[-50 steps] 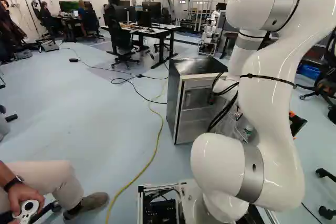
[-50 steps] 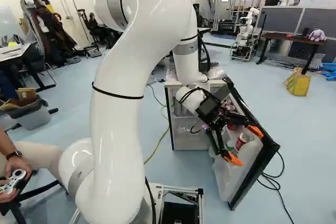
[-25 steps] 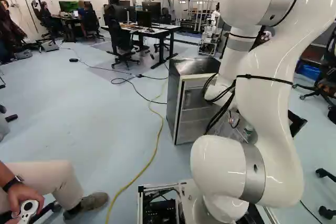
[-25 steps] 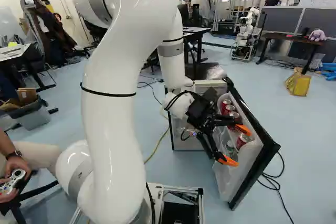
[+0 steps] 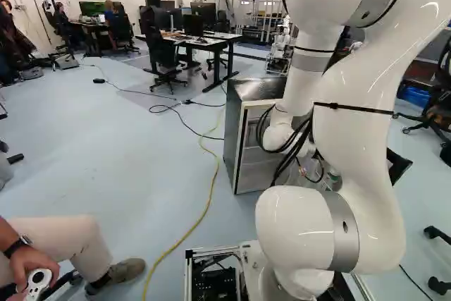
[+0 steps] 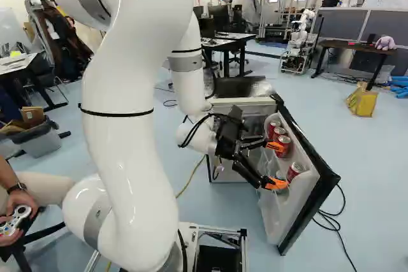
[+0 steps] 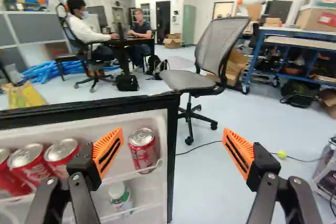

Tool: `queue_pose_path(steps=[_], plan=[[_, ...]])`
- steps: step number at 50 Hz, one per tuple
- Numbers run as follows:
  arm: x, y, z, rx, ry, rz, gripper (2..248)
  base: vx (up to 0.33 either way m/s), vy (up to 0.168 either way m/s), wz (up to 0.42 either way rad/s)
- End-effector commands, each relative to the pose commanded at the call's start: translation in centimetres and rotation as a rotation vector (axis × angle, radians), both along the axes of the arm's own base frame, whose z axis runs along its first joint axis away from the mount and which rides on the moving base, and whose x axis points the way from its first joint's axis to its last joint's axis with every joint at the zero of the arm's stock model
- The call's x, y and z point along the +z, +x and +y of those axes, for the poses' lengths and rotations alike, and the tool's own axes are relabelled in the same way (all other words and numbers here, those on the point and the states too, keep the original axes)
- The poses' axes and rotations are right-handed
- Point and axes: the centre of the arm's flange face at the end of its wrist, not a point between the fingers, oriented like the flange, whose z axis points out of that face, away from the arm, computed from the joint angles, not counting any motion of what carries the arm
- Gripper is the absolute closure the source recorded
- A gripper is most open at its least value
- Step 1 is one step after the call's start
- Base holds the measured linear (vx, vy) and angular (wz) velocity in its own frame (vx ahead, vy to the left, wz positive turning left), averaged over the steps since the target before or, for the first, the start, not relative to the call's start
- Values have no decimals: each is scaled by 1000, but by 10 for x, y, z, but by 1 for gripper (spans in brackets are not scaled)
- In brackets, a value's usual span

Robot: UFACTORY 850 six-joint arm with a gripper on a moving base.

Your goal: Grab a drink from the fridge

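Toward nine o'clock in the right base view, my pincer (image 6: pixel 275 165) has moved; it is wide open, holds nothing, one can (image 6: pixel 295 171) at its three o'clock.

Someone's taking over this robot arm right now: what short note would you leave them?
End effector: open, holding nothing.
Drinks: in the fridge door, three red cans together, a lone red can apart, and a bottle near that one.
Done: door open.
Left: close on a drink, then lift it out.
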Motion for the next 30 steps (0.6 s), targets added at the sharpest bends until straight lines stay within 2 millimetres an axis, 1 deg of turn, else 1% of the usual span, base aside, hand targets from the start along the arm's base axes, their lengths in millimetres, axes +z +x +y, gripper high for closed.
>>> queue_pose_path(steps=[17,23,30], plan=[[0,-16,34,273,19,49,3,0,0,0],[0,-16,42,362,24,57,3,0,0,0],[0,-12,47,443,28,59,3,0,0,0]])
